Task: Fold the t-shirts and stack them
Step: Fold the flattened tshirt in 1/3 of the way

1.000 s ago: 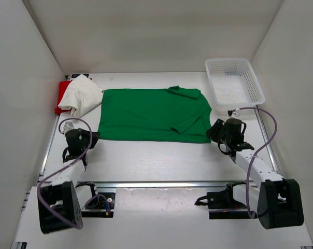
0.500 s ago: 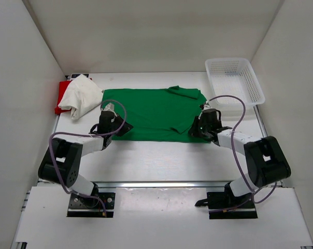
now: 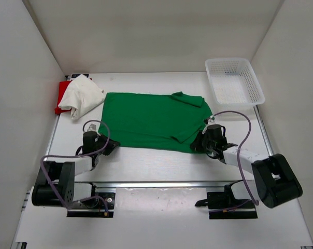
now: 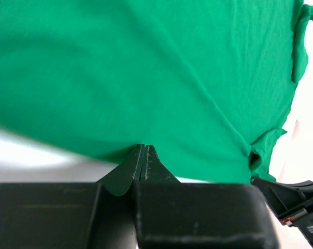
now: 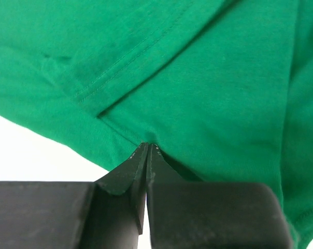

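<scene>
Top external view: the green t-shirt lies spread and mostly flat on the white table. It is a wide soft cloth, with one short sleeve doubled over itself at the far right corner and a diagonal flap folded in along the right side. The left pincer sits low at the shirt's near left corner and the right pincer at its near right corner, both touching the hem. Beyond and left of the left pincer, the white t-shirt lies crumpled in a soft heap on the red t-shirt, of which only a bright strip shows by the wall. Well beyond the right pincer and to its right stands a rectangular white plastic mesh basket, apart from the green cloth.

Left wrist view: the two dark fingers are pressed together, with the green hem pinched between their tips. Ahead of them the knit cloth lies in gentle, blurred waves. Ahead to the right the cloth puckers at its edge, and black parts of the other arm show at the lower right.

Right wrist view: the fingers are likewise pressed together, nipping the green hem. Just ahead, a stitched double seam runs diagonally along a folded layer lying on the shirt's body. Bare white table shows to the left.
</scene>
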Motion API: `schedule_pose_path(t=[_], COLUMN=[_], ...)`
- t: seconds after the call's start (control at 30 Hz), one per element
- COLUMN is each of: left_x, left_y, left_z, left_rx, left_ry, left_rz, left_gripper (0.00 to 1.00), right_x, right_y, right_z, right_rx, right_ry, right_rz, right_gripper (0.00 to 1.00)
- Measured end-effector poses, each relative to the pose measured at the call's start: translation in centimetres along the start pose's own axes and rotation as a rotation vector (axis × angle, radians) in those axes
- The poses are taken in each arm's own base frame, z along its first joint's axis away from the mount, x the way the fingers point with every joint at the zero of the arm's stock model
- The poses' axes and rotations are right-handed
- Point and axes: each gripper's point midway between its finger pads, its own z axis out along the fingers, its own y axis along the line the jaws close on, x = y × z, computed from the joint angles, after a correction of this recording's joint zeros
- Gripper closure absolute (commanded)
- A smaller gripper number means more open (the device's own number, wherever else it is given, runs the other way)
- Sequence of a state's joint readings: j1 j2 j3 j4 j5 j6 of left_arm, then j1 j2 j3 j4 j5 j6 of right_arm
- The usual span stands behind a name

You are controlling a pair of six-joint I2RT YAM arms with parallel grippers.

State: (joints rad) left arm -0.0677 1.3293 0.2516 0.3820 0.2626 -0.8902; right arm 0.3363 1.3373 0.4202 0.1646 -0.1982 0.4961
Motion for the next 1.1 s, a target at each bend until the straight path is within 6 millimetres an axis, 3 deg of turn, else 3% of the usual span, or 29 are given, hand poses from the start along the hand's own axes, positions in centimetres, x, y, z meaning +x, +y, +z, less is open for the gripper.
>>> schedule_pose_path(t=[0.2, 0.3, 0.4, 0.5, 0.63, 0.73, 0.83, 0.93, 1.1], left_x=[2.1, 3.2, 3.5, 3.2, 0.1, -1.4, -1.1, -0.1, 0.0], left_y=[2.2, 1.4, -0.3, -2.9, -8.3, -9.8, -8.8, -6.6, -3.1], left_z=[-3.3, -4.7, -5.1, -5.0, -4.1, -2.3, 0.1, 2.0, 2.5], left_rx=[0.002, 0.044, 0.093, 0.112, 0.19, 0.203, 0.164, 0.104, 0.054], left_ry=[0.0, 0.007, 0.023, 0.044, -0.004, -0.018, 0.016, 0.066, 0.05], left_rz=[-0.004, 0.043, 0.075, 0.124, 0.176, 0.168, 0.142, 0.107, 0.022], left_gripper=[0.93, 0.91, 0.89, 0.87, 0.87, 0.89, 0.89, 0.93, 0.94], right_x=[3.5, 4.5, 4.6, 3.8, 3.0, 3.5, 4.1, 3.5, 3.2], right_y=[0.6, 0.8, 1.1, 1.9, 3.0, 3.0, 3.1, 3.6, 3.7], right_z=[-2.6, -3.8, -4.5, -4.8, -4.1, -3.0, -2.2, -1.6, -0.9], right_rx=[-0.041, -0.052, -0.059, -0.08, -0.117, -0.118, -0.124, -0.134, -0.133], right_ry=[0.031, 0.057, 0.065, 0.06, 0.073, 0.106, 0.144, 0.141, 0.147], right_rz=[-0.013, -0.011, -0.012, -0.017, -0.014, -0.009, 0.001, -0.005, -0.006], right_gripper=[0.99, 0.83, 0.73, 0.71, 0.72, 0.72, 0.73, 0.76, 0.83])
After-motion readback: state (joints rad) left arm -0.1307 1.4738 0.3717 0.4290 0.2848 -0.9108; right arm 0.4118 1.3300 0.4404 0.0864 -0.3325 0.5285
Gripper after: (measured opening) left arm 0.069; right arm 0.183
